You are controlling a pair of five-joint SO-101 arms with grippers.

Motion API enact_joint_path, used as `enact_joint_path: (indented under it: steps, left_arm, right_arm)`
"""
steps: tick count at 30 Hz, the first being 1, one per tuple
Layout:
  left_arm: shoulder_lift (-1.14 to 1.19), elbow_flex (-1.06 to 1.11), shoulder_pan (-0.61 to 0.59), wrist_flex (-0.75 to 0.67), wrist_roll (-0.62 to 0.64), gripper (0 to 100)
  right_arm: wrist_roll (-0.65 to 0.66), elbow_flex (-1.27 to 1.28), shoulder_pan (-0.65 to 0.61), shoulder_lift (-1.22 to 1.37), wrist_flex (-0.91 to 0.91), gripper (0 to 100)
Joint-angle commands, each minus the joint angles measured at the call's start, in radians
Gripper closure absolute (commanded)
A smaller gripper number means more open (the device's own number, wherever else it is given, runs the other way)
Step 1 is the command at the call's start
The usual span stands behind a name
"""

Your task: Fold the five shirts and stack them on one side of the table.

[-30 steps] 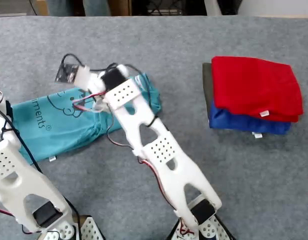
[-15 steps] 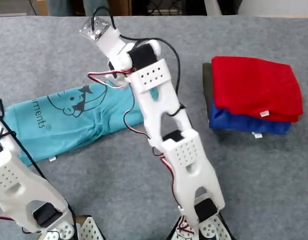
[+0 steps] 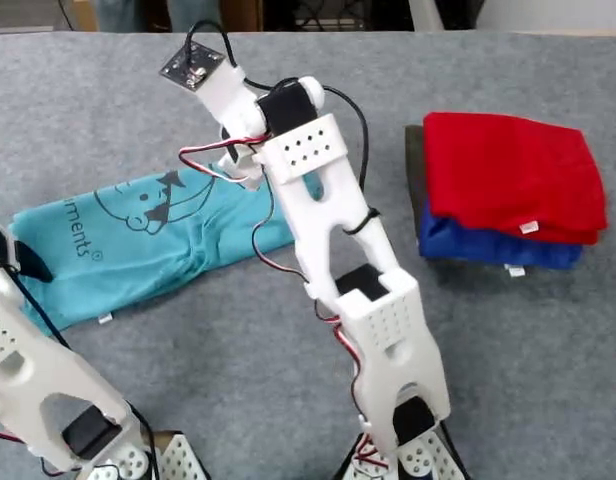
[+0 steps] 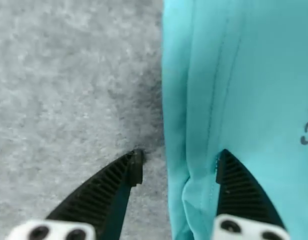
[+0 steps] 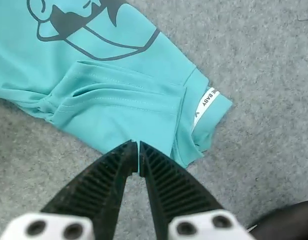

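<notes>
Straddling claw, far left: the left claw (image 4: 181,155) stands partly open with nothing clamped; one ribbed black finger (image 4: 125,172) is over bare cloth, the other over fabric.
Between its fingers: the short hem end of the teal cloth shirt with a dark cartoon print (image 4: 254,75), which runs on away from this claw toward the other one.
Under and around both claws: a grey felt-like table cover (image 3: 488,380).
Shirt between the two claws: the teal shirt (image 3: 138,245) lies flat as a long, narrow strip with its sleeves turned in, one end at the left claw and the collar end below the right claw.
Claw to the right of it: the right claw (image 5: 136,146) has its black fingers drawn together to a thin slit, with nothing seen between them.
Just under its tips: the near edge of the shirt's collar end, with a folded-in sleeve and a small white neck label (image 5: 206,102) just beyond the tips.
Well to the right of the right claw: a stack apart from the teal shirt, made of a red folded cloth shirt (image 3: 508,170) on top of a blue folded cloth shirt (image 3: 488,248), with a dark olive cloth layer (image 3: 413,170) showing at the stack's claw-side edge.
</notes>
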Motion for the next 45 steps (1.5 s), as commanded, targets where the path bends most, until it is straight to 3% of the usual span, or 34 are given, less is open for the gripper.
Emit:
enact_joint_path:
  steps: [1,6,17,22,37,45]
  left_arm:
    - [0.005,-0.054,0.010,0.005,-0.014,74]
    - [0.009,-0.064,0.013,0.009,-0.014,75]
    - [0.124,-0.168,0.053,0.123,-0.021,97]
    - [0.195,-0.318,0.051,0.247,-0.021,97]
    - [0.144,-0.555,-0.120,0.250,-0.077,97]
    - [0.120,-0.552,-0.031,0.253,-0.031,97]
  right_arm:
    - [-0.008,-0.002,-0.003,-0.076,0.008,98.4]
    - [-0.008,-0.005,-0.026,-0.077,0.008,98.4]
    - [-0.008,-0.012,-0.032,-0.077,0.008,98.4]
    - [-0.006,-0.012,-0.032,-0.077,0.008,98.4]
    - [0.000,-0.013,-0.002,-0.173,0.006,98.4]
    - [0.000,-0.013,0.089,-0.255,0.006,98.4]
